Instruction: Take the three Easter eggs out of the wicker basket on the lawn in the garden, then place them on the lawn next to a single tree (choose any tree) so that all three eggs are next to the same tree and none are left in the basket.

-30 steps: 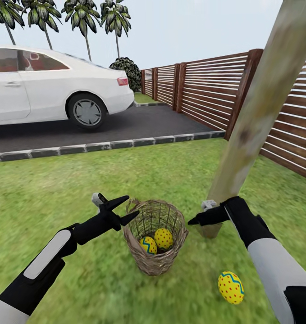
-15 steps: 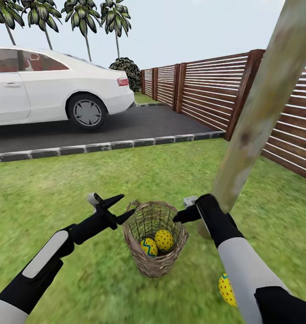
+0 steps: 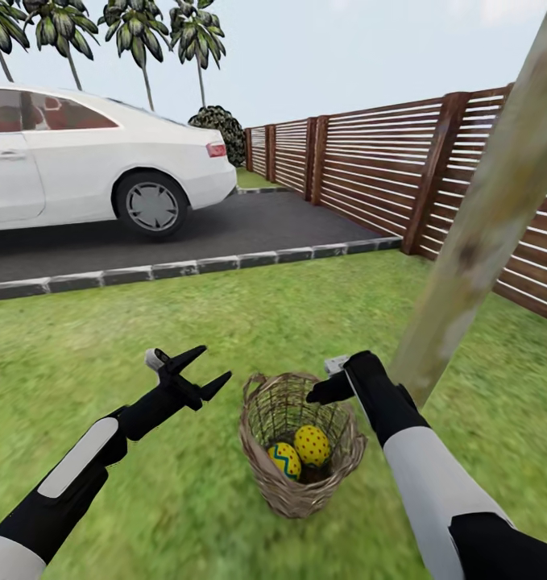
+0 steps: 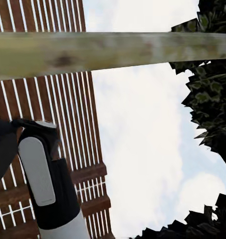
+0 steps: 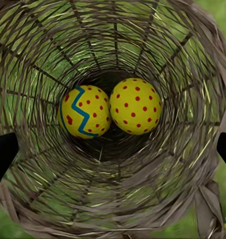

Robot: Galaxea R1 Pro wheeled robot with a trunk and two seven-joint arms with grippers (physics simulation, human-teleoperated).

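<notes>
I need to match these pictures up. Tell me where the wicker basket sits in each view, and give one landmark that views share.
Head view: wicker basket low and centre on the lawn, below the right gripper.
Left wrist view: not in it.
Right wrist view: seen from above, its woven wall ringing two eggs.
Shared landmark: the tree trunk, also crossing the left wrist view.

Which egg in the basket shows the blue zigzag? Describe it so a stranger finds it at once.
Start at the leaning pale tree trunk; on the grass at its foot stands the wicker basket. Two yellow red-dotted eggs lie at its bottom, touching. The zigzag egg shows a blue zigzag stripe, while its neighbour shows only dots.
</notes>
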